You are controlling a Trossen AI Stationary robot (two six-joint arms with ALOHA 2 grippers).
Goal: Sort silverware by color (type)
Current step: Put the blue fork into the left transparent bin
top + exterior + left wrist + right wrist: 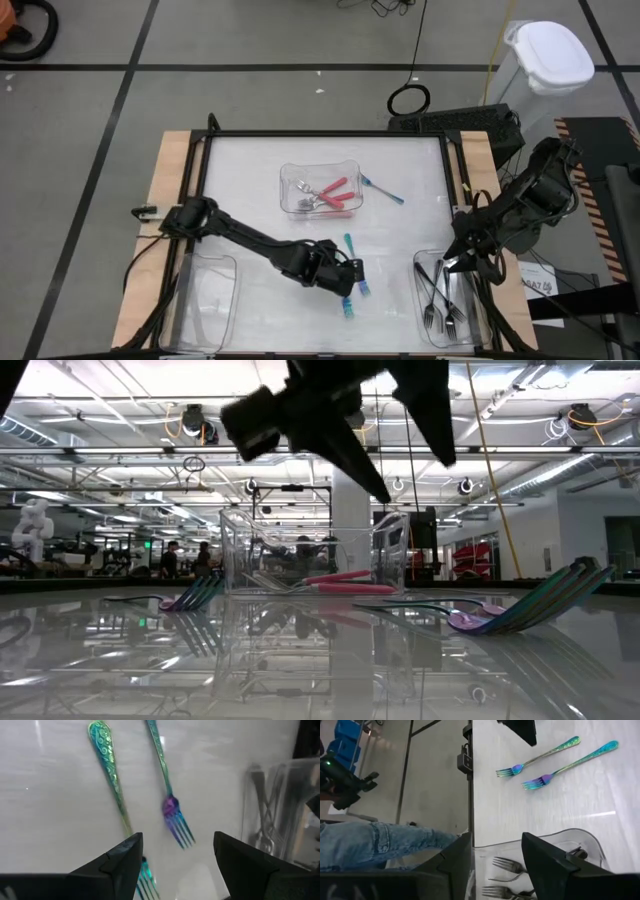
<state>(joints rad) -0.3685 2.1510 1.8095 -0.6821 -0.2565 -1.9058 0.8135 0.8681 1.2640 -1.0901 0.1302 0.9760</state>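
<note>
Left gripper (352, 279), jaws parted and empty, is hovering over two teal forks (349, 252) at six o'clock; closing off-centre risks pinching both or skidding one away.

The left arm reaches low across the counter's near middle, its left gripper (352, 283) with jaws apart and empty. The right gripper (452, 262) hangs at the near right, jaws parted, empty.
</note>
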